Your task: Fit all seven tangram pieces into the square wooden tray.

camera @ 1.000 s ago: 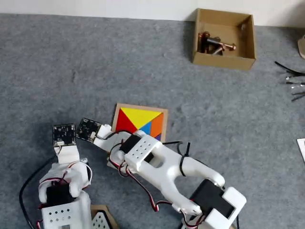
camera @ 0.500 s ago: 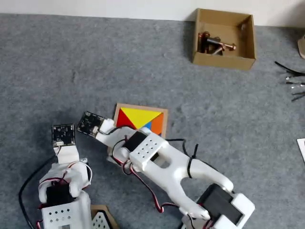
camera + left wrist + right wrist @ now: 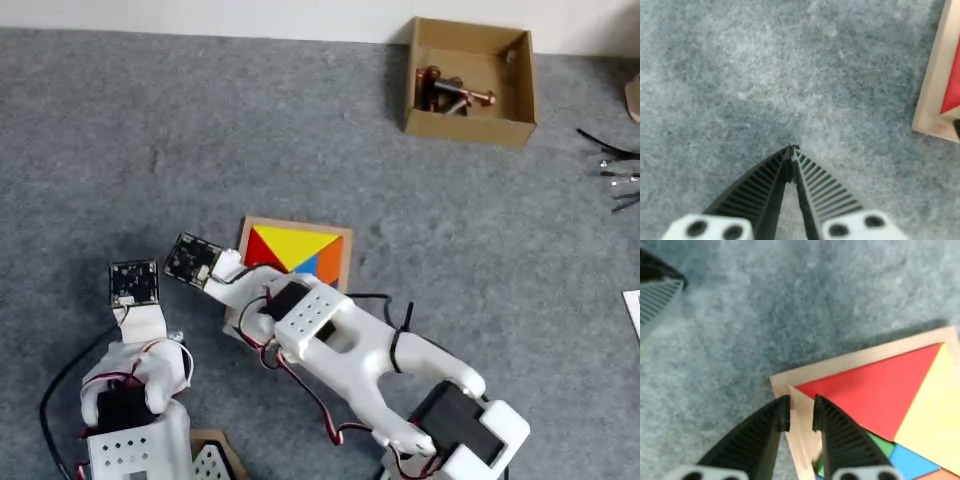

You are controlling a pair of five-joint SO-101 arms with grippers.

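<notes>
Grey felt table (image 3: pixel 150 130) all round, and the white right arm (image 3: pixel 340 340) is stretched across the square wooden tray (image 3: pixel 296 223), where the yellow triangle (image 3: pixel 295 245), red triangle (image 3: pixel 262 258), orange piece (image 3: pixel 331 262), blue piece (image 3: pixel 308 268) and green piece (image 3: pixel 877 445) lie flat inside. Right gripper (image 3: pixel 800 415) hangs at the tray's red-triangle corner, its fingers a narrow slit apart astride the rim. Left gripper (image 3: pixel 791 148) sits over bare felt near the tray's side, pinched fully together on nothing.

Left gripper (image 3: pixel 791 150) fingers closed; right gripper (image 3: pixel 800 415) fingers slightly parted.
</notes>
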